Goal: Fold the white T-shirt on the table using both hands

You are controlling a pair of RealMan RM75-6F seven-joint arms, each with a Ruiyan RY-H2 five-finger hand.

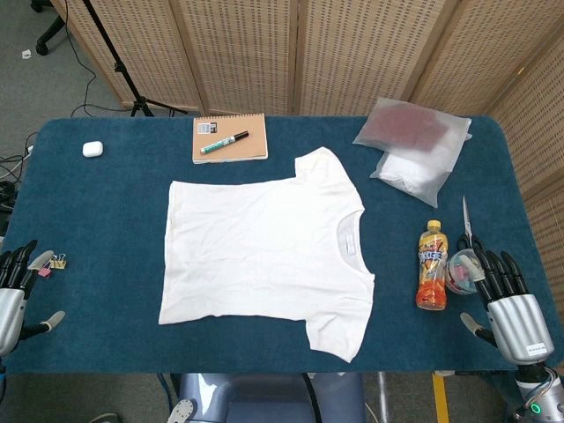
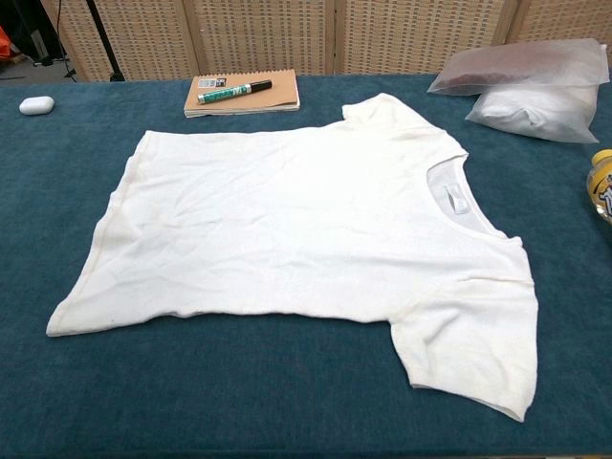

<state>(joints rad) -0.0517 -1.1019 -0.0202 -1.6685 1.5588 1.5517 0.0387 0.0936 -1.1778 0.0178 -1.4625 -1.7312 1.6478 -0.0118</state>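
The white T-shirt (image 1: 264, 247) lies flat and unfolded in the middle of the blue table, collar to the right, hem to the left; the chest view shows the T-shirt (image 2: 296, 229) spread out with both sleeves out. My left hand (image 1: 16, 286) hovers at the table's near-left corner, fingers apart, holding nothing. My right hand (image 1: 509, 304) sits at the near-right corner, fingers spread, also empty. Both hands are well clear of the shirt and do not show in the chest view.
A notebook (image 1: 229, 138) with a green marker (image 1: 224, 142) lies at the back. Two plastic bags (image 1: 414, 145) sit back right. An orange drink bottle (image 1: 431, 266), a clear round tub and scissors (image 1: 467, 225) are near my right hand. A white case (image 1: 92, 149) and binder clips (image 1: 55, 263) lie left.
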